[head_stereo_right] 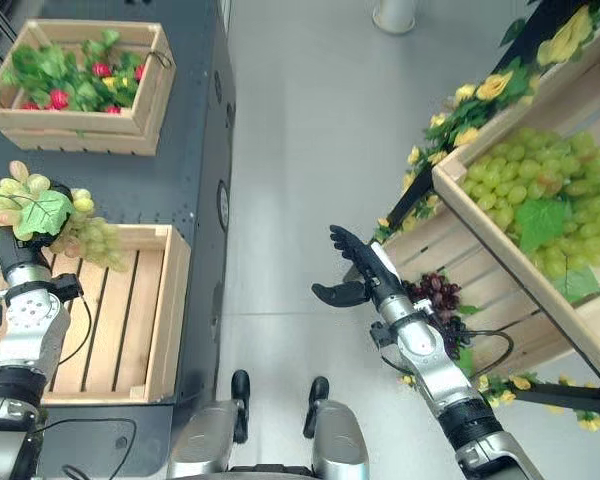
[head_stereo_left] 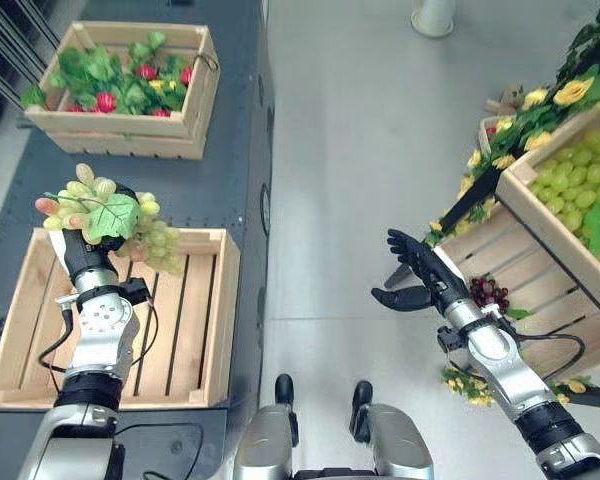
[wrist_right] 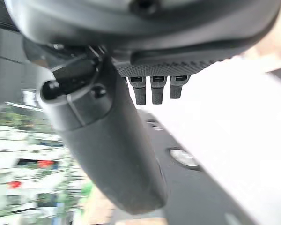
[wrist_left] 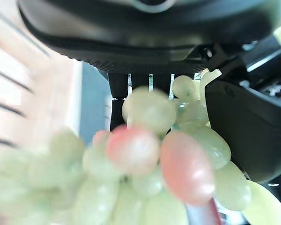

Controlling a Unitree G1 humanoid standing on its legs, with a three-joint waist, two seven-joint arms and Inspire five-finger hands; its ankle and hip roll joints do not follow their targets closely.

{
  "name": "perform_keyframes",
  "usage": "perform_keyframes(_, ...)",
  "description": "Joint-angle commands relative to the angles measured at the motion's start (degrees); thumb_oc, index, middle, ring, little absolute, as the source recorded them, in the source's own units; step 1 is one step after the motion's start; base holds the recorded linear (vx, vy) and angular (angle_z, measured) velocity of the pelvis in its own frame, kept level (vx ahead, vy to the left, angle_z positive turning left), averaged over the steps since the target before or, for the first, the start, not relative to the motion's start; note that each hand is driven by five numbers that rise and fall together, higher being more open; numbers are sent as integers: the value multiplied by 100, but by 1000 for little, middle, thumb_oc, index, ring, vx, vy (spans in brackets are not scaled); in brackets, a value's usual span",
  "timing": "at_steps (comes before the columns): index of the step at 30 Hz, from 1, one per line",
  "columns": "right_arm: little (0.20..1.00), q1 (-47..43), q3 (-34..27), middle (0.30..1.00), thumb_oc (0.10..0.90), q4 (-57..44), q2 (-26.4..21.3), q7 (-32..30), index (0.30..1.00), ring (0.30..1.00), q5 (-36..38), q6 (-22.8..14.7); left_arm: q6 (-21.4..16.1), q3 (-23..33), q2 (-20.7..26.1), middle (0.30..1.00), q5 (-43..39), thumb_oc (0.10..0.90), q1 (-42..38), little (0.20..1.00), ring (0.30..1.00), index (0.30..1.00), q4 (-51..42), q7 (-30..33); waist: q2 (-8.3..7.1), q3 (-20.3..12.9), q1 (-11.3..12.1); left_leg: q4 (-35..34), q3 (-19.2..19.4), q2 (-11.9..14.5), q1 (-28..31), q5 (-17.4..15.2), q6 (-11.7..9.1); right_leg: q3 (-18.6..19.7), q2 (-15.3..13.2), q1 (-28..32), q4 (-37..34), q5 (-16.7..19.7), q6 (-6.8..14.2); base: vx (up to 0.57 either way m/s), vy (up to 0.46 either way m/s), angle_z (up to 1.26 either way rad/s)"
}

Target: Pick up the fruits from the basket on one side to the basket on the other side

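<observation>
Grapes (head_stereo_left: 105, 215), a green bunch with a few pinkish ones and a leaf on top, gripped in the left robot hand (head_stereo_left: 80, 250), fingers curled round the bunch. Held above the far edge of the empty slatted wooden crate (head_stereo_left: 195, 330) on the robot's left, part of the bunch hanging over the crate's inner far corner. Seen very close in the left wrist view as green and pink grapes (wrist_left: 150, 159) pressed between the dark fingers and thumb.

Crate resting on a dark grey surface (head_stereo_left: 235, 150). Farther back on the same surface, well apart from the empty crate, a second wooden crate (head_stereo_left: 130, 125) full of green leaves and small red fruits.

Right robot hand (head_stereo_left: 420, 275) open over the pale floor (head_stereo_left: 380, 150), fingers straight and spread, thumb standing out to the side, holding nothing. Hanging just beside the near corner of a tilted wooden display crate (head_stereo_left: 540, 280) on the robot's right. Same open state in the right wrist view: thumb (wrist_right: 107, 154) extended, short row of fingers straight.

Small dark purple grape bunch (head_stereo_left: 490, 292) lying in the lower tier of the display crate, near the right wrist. Heap of green grapes (head_stereo_left: 580, 185) in the upper tier. Yellow flowers and green leaves (head_stereo_left: 530, 110) trimming the display's edge.
</observation>
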Motion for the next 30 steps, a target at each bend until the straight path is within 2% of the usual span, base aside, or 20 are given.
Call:
perform_keyframes(1,900,-38,-188,900,800,-77,61,329,900,900,704,-239,-731,116,178,300,-305,400,-171,300,300,300,-441,-388,281,-1174,-79,-57,-180,-561,203,-517,53,128,219,197,-266,-25,-248,52,-73,0)
perform_keyframes(3,900,-100,-196,900,800,-181,242,633,900,900,1052,-128,-574,-11,125,300,-679,400,-335,300,300,300,-820,-882,338,-1401,-84,-496,-281,-563,408,-353,29,181,252,422,-775,224,-200,50,-85,-2)
perform_keyframes(7,900,-461,-205,900,800,-396,247,842,900,900,1146,118,-358,-236,63,300,-1162,400,-572,300,300,300,-1247,-1478,372,-1579,-88,-918,-306,-533,555,-179,8,198,315,572,-1184,427,-178,26,-77,-4)
perform_keyframes(10,900,-922,-165,900,800,-514,179,895,900,900,1379,442,-214,-463,41,300,-1377,400,-938,300,300,300,-1317,-1742,372,-1646,-107,-1147,-292,-506,615,-73,-36,184,360,639,-1417,545,-172,8,-74,-8)
perform_keyframes(11,900,-1291,-103,900,800,-513,152,925,900,900,1600,712,-125,-630,48,300,-1420,400,-1219,300,300,300,-1320,-1910,364,-1689,-121,-1163,-318,-508,601,-75,-57,195,389,661,-1507,583,-181,13,-74,-8)
perform_keyframes(16,900,-1984,23,900,800,-536,246,919,900,900,2470,1361,122,-988,139,300,-1523,400,-1698,300,300,300,-1340,-2354,353,-1773,-200,-1081,-142,-454,658,-144,-35,290,418,665,-1435,539,-213,40,-46,-9)
perform_keyframes(24,900,-2749,161,900,800,-284,556,559,900,900,3058,1541,360,-1529,31,300,-1839,400,-2522,300,300,300,-1150,-2621,376,-1903,-299,-1045,18,-402,773,-241,-40,413,482,774,-1506,546,-244,55,-38,-9)
perform_keyframes(30,900,-3113,227,900,800,-186,874,560,900,900,3801,1931,362,-1893,-362,300,-1993,400,-2970,300,300,300,-933,-2727,375,-1970,-393,-1006,93,-390,833,-303,-28,534,523,826,-1544,554,-261,31,-26,-9)
